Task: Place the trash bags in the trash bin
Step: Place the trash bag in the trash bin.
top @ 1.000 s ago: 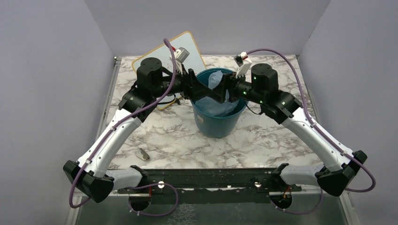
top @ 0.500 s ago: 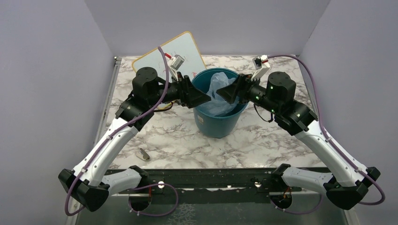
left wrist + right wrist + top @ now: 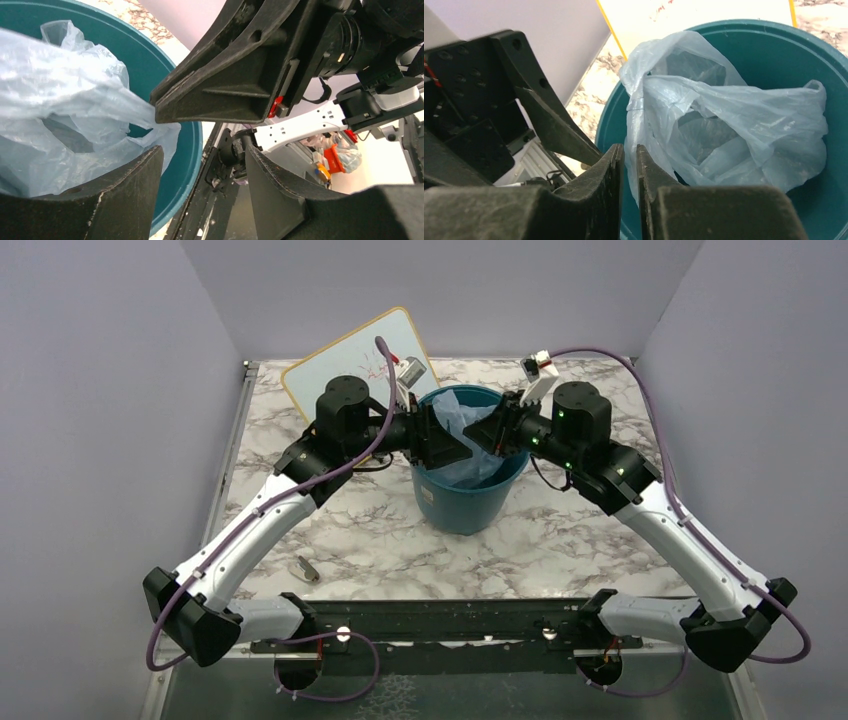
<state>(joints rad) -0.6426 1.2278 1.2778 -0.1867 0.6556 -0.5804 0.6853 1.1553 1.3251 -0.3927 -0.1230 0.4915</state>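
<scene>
Right fingers (image 3: 604, 192) clamped on thin pale-blue plastic film bag (image 3: 724, 130); left fingers (image 3: 125, 200) spread, empty. I judge it featherlight, limp, slippery; pinch bunched edge over round teal plastic bin (image 3: 819, 210).

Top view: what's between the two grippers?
The crumpled bag, sitting in the bin, lies between left gripper and right gripper; the top view shows it.

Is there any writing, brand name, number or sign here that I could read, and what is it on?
No text can be read in any view.
Whiteboard: a few faint red marks near its middle, too small to read.
Trash bin and trash bag: no print shows.
Orange packet in the blurred background of the left wrist view: no lettering can be made out.
</scene>
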